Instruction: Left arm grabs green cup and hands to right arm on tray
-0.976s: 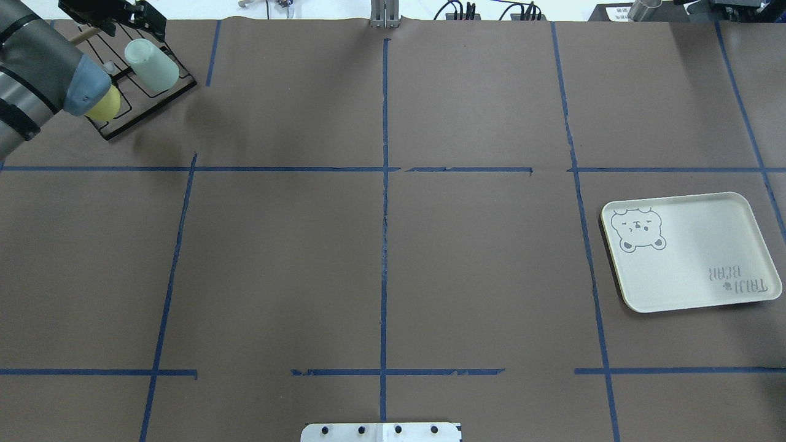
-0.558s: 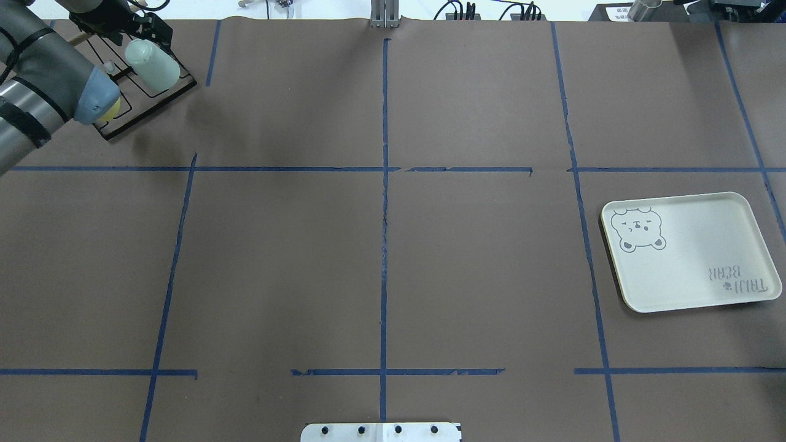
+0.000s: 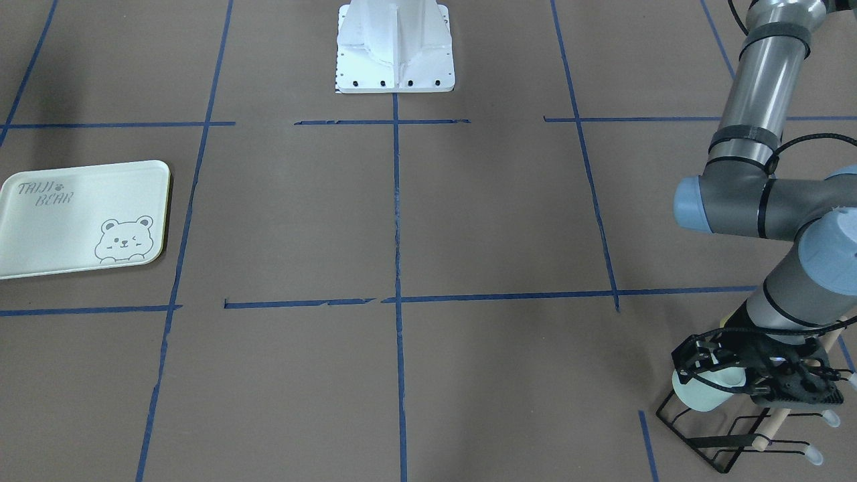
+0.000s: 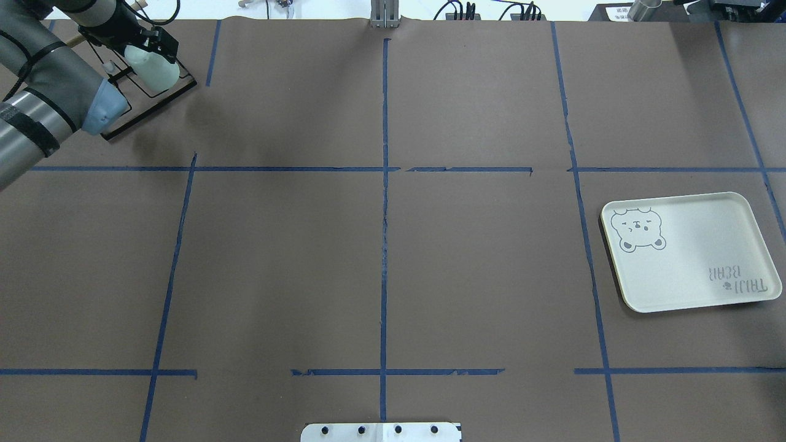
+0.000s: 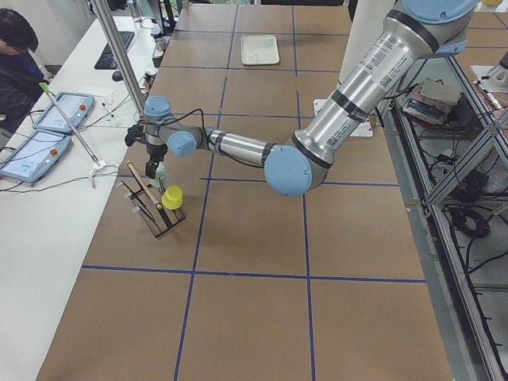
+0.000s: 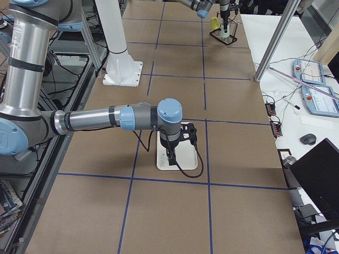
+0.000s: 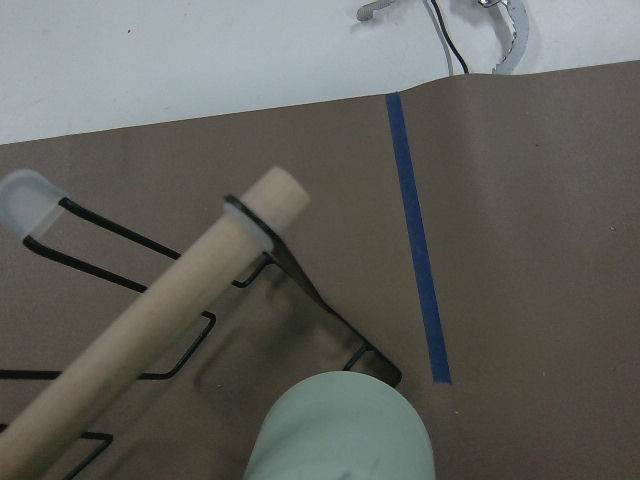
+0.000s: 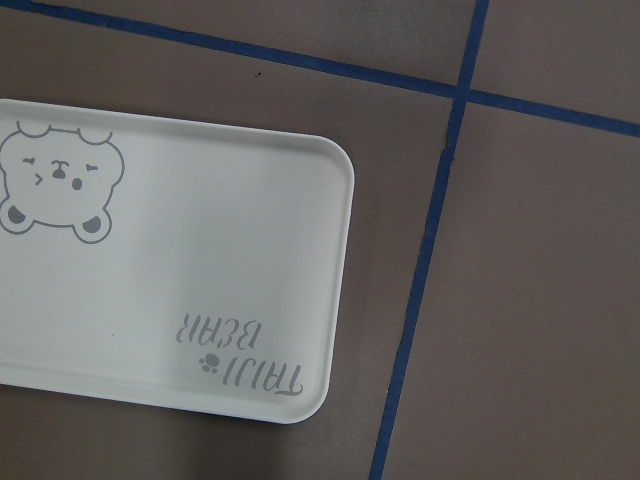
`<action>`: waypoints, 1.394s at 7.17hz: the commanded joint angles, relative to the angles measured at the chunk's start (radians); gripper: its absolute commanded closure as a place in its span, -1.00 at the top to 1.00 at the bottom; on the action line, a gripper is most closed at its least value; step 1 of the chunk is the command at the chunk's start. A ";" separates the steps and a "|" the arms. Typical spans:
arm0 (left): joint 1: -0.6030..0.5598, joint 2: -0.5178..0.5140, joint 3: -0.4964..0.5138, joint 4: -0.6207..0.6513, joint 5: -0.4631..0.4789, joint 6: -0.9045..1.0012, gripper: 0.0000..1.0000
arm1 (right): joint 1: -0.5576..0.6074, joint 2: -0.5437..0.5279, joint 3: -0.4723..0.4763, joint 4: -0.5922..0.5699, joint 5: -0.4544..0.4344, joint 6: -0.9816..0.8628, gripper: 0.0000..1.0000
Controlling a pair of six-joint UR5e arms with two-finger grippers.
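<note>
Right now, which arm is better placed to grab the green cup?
Left. The left gripper is right at the cup on the rack; the right gripper hangs over the tray, far across the table.

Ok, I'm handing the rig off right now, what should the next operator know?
Left gripper: jaws straddle the green cup, which sits on the black wire rack; grip not confirmed.
Right gripper: hangs over the tray; open.
Done: left arm's reach to the cup.
Left: grasp, lift, hand over to the right arm, set the cup on the tray.
</note>
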 commanded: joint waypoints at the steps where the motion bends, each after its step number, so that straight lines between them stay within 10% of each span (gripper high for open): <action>1: 0.005 0.000 0.013 -0.003 0.007 -0.001 0.96 | 0.000 0.000 -0.001 0.000 0.000 0.001 1.00; 5: -0.022 0.000 -0.007 0.003 -0.003 0.003 -0.41 | 0.000 0.000 -0.001 0.000 0.002 0.001 1.00; 10: -0.172 0.091 -0.335 0.145 -0.216 -0.001 -0.41 | 0.000 0.000 -0.001 -0.002 0.002 0.001 1.00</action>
